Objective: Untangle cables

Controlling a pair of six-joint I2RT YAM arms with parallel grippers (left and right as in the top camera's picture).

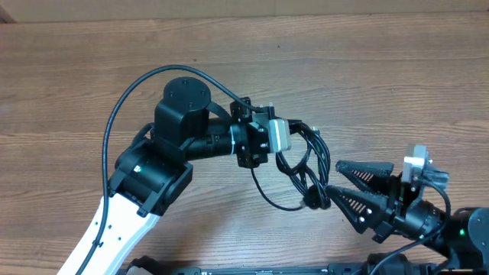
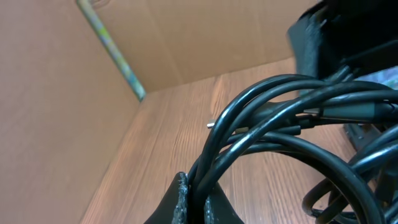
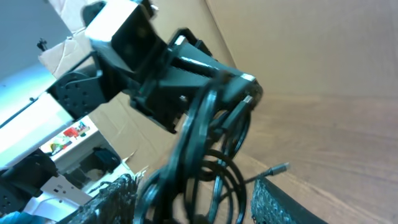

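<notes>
I see the cables (image 1: 312, 164) near the middle of the wooden table (image 1: 382, 69), between my two arms. They are thin, black and shiny. A few of them are bunched up in loops that cross over each other, so I cannot tell where one cord stops and the next one starts. One of them sags out of the bunch in a long curve toward the near edge of the table.

My left gripper (image 1: 294, 131) is clenched on the top of the bunch. In the left wrist view its fingers (image 2: 180, 199) pinch the cords tight at the bottom of the picture, and the cords fan up and away from there. A small plug (image 2: 211, 124) with a silver tip pokes out from behind them.

My right gripper (image 1: 335, 182) sits at the low end of the bunch with its jaws spread apart. The cords hang down just in front of its two fingertips. In the right wrist view the bunch is close to one finger (image 3: 118, 196) and apart from the other, so nothing is squeezed there. A plug with a metal tip sticks out beside that other finger.
</notes>
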